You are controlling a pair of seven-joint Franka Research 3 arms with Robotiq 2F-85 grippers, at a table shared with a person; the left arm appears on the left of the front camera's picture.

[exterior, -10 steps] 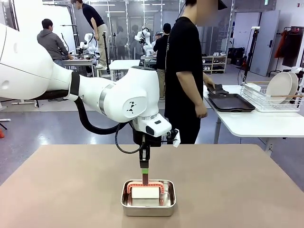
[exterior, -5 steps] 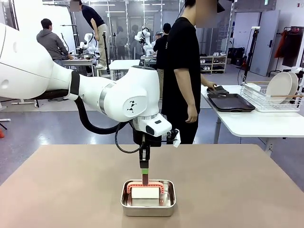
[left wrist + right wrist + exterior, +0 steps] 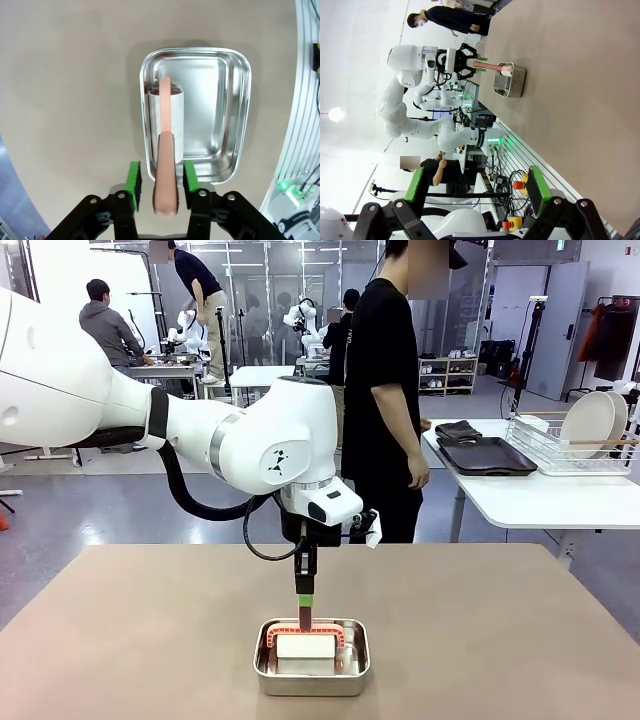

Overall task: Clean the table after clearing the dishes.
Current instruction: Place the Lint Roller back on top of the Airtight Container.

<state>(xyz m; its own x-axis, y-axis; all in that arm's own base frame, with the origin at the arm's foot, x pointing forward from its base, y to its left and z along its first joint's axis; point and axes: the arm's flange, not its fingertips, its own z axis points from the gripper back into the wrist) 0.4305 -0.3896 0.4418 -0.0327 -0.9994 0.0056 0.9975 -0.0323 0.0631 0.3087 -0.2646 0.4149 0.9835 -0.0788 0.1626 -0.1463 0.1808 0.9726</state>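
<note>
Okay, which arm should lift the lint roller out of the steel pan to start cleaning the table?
The left. Its tool already straddles the lint roller handle standing in the steel pan, pads apart on either side. The right tool is open and far off along the table.

Lighting: bright, even, overhead.
You get sharp frames; steel pan [image 3: 197, 112] throws glare, wrist views bend at edges.

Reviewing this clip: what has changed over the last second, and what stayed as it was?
The person at the far side drew a hand back from the dark cloth on the tray at the white side table. The left gripper now has its pads slightly apart around the lint roller's handle. Arm, roller and steel pan stayed put.
</note>
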